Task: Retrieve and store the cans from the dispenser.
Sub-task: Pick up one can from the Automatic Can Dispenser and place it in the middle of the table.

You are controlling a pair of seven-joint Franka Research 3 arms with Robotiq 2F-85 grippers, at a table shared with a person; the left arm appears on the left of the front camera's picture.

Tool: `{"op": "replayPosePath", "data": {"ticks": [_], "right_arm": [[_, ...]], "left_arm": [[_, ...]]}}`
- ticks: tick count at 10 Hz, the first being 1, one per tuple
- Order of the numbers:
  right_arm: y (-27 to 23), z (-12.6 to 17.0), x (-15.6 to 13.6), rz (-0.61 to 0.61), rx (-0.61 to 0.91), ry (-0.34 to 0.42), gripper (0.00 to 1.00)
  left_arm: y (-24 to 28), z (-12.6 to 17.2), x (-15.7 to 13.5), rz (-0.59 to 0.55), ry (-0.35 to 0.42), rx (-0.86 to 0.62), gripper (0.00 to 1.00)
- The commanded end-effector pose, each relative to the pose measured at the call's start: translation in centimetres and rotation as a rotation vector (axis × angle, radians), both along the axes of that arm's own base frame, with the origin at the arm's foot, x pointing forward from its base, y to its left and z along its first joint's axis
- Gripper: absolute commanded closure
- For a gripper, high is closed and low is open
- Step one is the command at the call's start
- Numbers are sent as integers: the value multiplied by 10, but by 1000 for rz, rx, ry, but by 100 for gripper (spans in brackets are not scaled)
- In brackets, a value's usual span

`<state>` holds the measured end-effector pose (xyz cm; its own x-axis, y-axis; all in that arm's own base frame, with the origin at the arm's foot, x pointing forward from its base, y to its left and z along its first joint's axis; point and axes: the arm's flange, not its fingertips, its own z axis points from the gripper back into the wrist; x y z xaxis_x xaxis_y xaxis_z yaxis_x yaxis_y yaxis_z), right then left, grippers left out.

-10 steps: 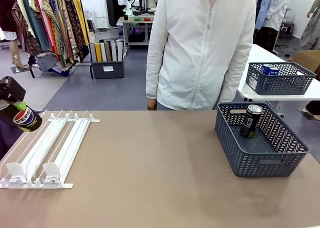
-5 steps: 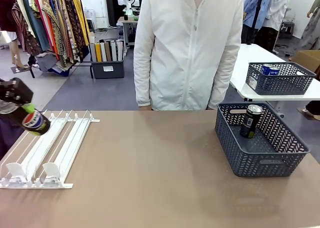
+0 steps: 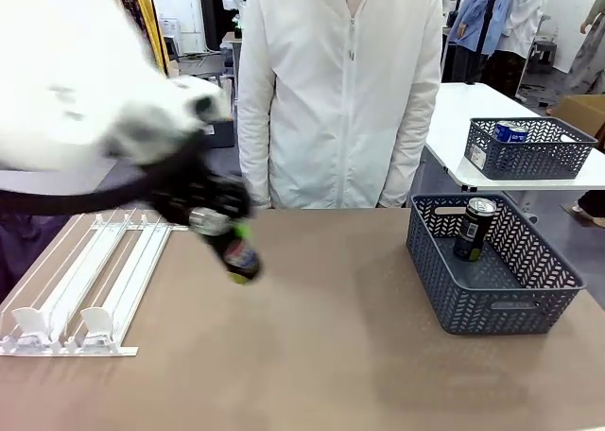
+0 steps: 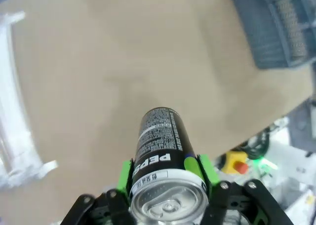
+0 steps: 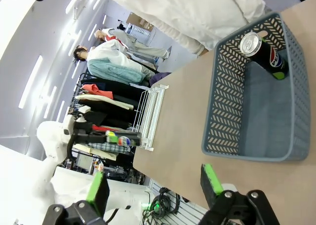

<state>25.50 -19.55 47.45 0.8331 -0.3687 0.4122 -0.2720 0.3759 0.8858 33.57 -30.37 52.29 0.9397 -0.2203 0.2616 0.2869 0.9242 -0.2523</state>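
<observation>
left gripper [image 4: 168, 173] clamped on my black pepsi can [image 4: 160, 146], above the table [image 3: 312, 355] | dispenser [image 3: 90, 284] left of it | right gripper [image 5: 153, 183] fingers spread, empty | second can [image 3: 473, 229] upright in basket [image 3: 492, 303]

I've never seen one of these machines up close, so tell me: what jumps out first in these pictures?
The big white left arm sweeps blurred across the table's left side, its fingers clamped on a black Pepsi can carried in the air. At the right stands a dark grey mesh basket with another black can upright inside. Across the table stands a person in a white jacket.
</observation>
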Motion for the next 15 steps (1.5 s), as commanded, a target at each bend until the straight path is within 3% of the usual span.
{"op": "replayPosePath", "data": {"ticks": [1,2,6,11,12,13,15], "right_arm": [[0,2,3,-5,16,-33,0],[0,2,3,-5,16,-33,0],[0,2,3,-5,16,-33,0],[0,2,3,-5,16,-33,0],[0,2,3,-5,16,-33,0],[0,2,3,-5,16,-33,0],[0,2,3,-5,16,-33,0]], "left_arm": [[-64,-15,43,-40,-42,139,100],[-93,-36,44,-50,-71,185,100],[-120,-100,43,-107,22,252,100],[-111,-109,47,-85,53,243,100],[-111,-109,47,-82,55,248,59],[-110,-109,47,-82,55,256,3],[-110,-108,48,-69,42,256,0]]}}
